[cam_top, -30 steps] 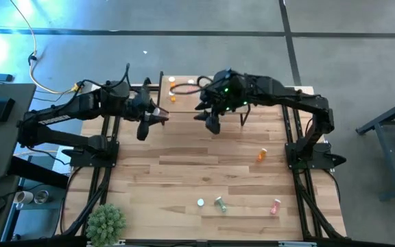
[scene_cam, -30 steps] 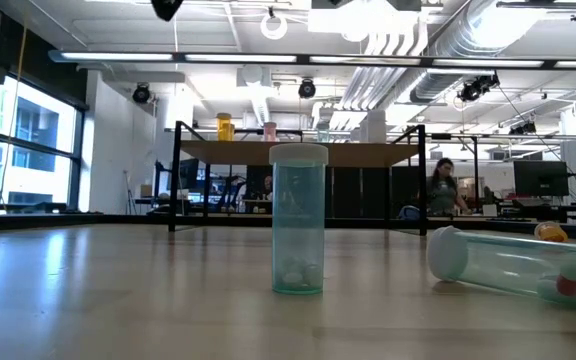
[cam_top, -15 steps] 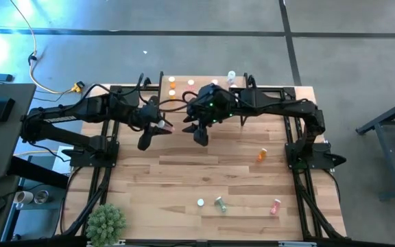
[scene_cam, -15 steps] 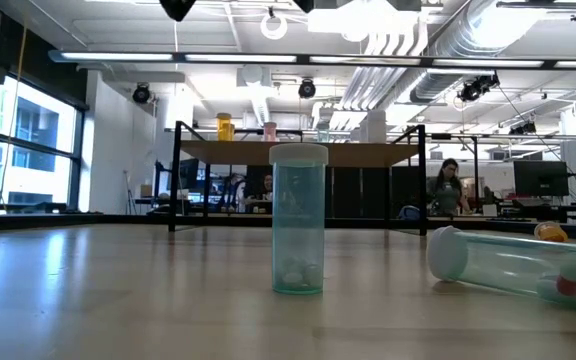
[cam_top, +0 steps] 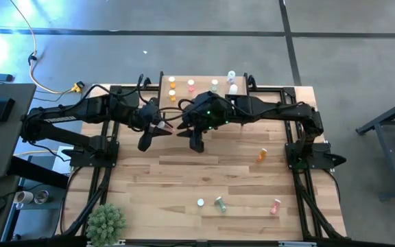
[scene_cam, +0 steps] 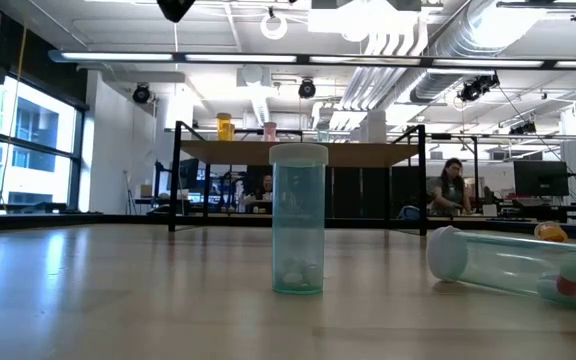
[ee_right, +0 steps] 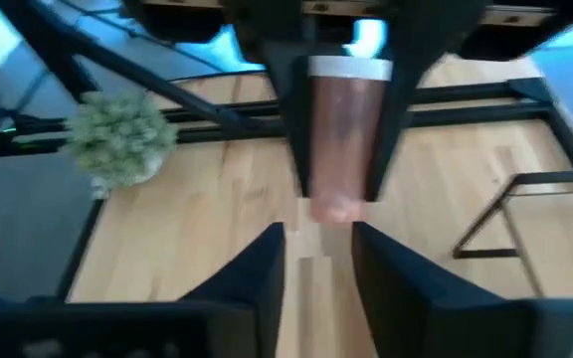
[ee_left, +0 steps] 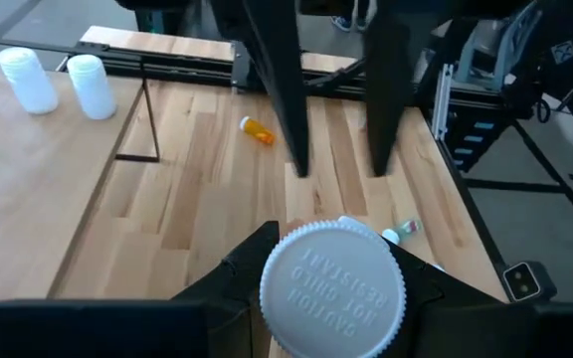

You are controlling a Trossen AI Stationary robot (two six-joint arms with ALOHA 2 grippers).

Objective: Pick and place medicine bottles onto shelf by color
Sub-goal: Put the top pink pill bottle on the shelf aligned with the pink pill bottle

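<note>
Since the earlier high view, right arm has swung away from the shelf toward the left arm; the shelf top, partly covered then, now shows its whole row of bottles.

Left gripper point(cam_top: 162, 128) holds a pink translucent bottle with ribbed white cap point(ee_left: 332, 288), jaws clamped on its body. Cap faces its own wrist camera, embossed lettering legible. Bottle is carried lengthwise, pointing toward the right arm.

Right gripper point(cam_top: 196, 140) hangs just beside it over the table's far half, jaws parted and empty. In the right wrist view the pink bottle sits ahead of the spread dark fingers point(ee_right: 263, 261), not yet between them. Judgement: a handover is being lined up, bottle presented bottom-first so the right jaws can close on the smooth cylinder.

Small light-wood shelf on thin black legs point(cam_top: 201, 90) stands at the table's far edge. Standing on it: two orange bottles point(cam_top: 172, 92) at the left end, one pink, then pale ones towards the right end. Colours grouped, so the pink one probably belongs beside its match.

Loose on the butcher-block tabletop point(cam_top: 184, 178):
- an orange bottle on its side point(cam_top: 260, 156), right of centre
- a green upright bottle point(cam_top: 201, 202), near edge
- a green bottle lying down point(cam_top: 221, 203), just beside it
- a pink bottle lying down point(cam_top: 275, 206), near right

All are glossy see-through plastic.
</note>
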